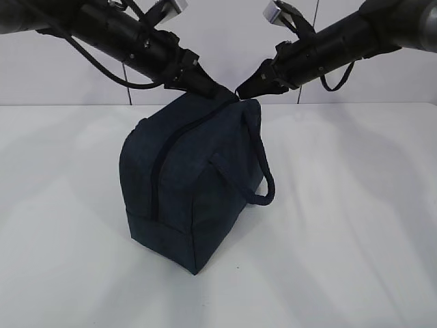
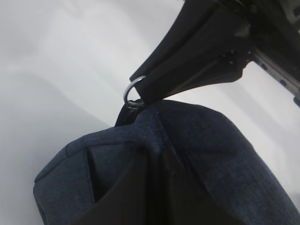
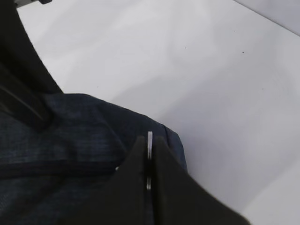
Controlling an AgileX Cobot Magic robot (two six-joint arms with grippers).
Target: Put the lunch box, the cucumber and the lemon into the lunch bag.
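Observation:
The dark navy lunch bag [image 1: 191, 184] stands on the white table, its zipper [image 1: 158, 171] running down the near face. At the bag's top edge my left gripper [image 1: 217, 92] is shut, pinching a fold of the fabric [image 2: 211, 140] between its fingers [image 2: 136, 187]. My right gripper [image 1: 240, 91] meets it from the other side and is shut on the metal ring pull [image 3: 150, 138], which also shows as the ring [image 2: 131, 91] in the left wrist view. The lunch box, the cucumber and the lemon are out of view.
A loop handle [image 1: 265, 186] hangs down the bag's right side. The white tabletop [image 1: 355, 225] spreads out around the bag, and a pale wall [image 1: 225, 61] stands behind it. Both black arms slant down from the upper corners.

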